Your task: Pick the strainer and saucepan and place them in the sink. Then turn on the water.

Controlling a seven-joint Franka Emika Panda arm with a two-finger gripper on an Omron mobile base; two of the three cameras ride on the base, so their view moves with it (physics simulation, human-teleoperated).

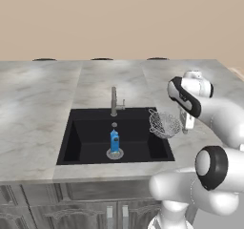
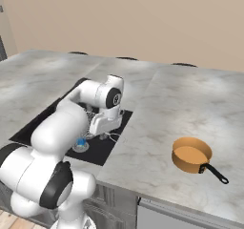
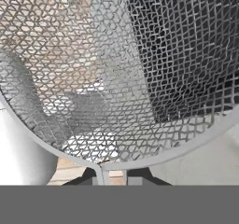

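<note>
Carrying the strainer (image 1: 164, 123) toward the sink (image 1: 76, 142), the claw (image 1: 187, 126) is pinching its handle at the basin's right edge. A blue bottle (image 1: 114, 140) is standing by the drain. Next, I judge, it needs lowering and releasing inside. The saucepan (image 2: 191, 155) is waiting on the counter (image 2: 190, 104), well right.

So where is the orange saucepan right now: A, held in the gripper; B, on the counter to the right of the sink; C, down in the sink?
B: the saucepan sits on the marble counter, well right of the sink.
</note>
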